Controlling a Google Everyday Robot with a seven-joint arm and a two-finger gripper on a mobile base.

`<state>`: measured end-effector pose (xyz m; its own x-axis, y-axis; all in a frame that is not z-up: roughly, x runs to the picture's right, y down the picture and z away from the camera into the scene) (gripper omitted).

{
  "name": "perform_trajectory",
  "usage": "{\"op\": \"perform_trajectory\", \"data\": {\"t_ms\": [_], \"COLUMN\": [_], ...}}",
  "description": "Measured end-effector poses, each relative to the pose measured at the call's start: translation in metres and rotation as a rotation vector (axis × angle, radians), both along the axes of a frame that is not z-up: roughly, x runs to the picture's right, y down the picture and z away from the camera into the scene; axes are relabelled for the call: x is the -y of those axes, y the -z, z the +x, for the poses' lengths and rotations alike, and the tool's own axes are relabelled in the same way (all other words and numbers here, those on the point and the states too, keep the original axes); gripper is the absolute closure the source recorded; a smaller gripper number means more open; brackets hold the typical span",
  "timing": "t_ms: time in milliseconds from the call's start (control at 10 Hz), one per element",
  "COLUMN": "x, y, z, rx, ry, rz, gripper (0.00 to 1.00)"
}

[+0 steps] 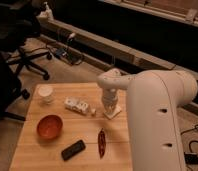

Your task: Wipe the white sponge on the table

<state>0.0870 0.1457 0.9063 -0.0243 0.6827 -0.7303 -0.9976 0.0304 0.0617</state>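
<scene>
Obs.: the sponge [113,113] lies flat on the desk [39,156], right of the bowl [49,126] and slightly beyond it. The pincer [110,106] stands straight down on top of it, jaws drawn narrow. We cannot tell whether it pinches the sponge or only presses it.

We judge the upright posture serves to load the flat face against the wood, so a sideways stroke would drag it.

Materials:
- Sponge: off-white, small, rectangular, plain.
- Desk: pale planked wood, smooth-looking.
- Bowl: red, round, glossy.
- Packet [76,105]: longer, white with dark marks, beyond the bowl and to its right.
- Cup [45,93]: round, white, beyond the bowl.
- Phone [73,149]: black slab, nearer than the bowl and right of it.
- Chilli [101,142]: thin, red, farther right of the bowl than the phone.
</scene>
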Motion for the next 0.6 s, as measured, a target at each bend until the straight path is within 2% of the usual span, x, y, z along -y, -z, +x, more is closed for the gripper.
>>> {"op": "perform_trajectory", "data": {"t_ms": [200,600], "x": [0.006,0.038], "y": [-0.011,-0.035], "z": [0.002,0.006], "rx": [0.016,0.065], "ry": [0.011,0.066], "rz": [0.008,0.052], "gripper": [0.82,0.82]}}
